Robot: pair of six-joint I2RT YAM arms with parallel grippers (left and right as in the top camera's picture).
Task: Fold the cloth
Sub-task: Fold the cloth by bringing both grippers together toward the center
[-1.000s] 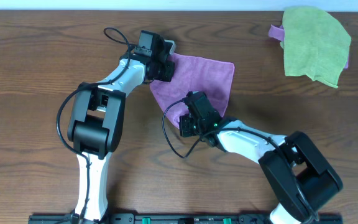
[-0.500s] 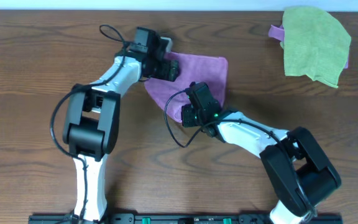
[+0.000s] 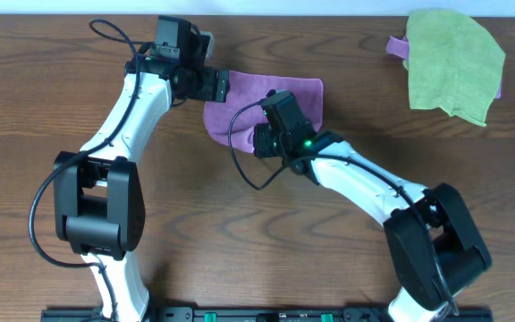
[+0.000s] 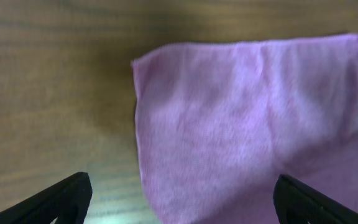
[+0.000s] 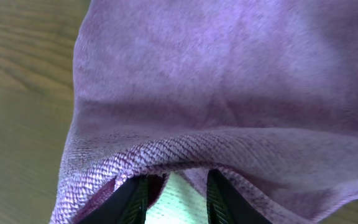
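Left fingers (image 4: 67, 194): spread wide, holding nothing. The purple cloth (image 4: 247, 124) lies partly folded on the counter (image 4: 55, 74) ahead, between them. Right fingers (image 5: 131, 200): partly open, the cloth's folded hem at their tips.

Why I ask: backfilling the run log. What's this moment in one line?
fold: unfinished | left end effector: open, by cloth corner | right end effector: part open, at cloth edge
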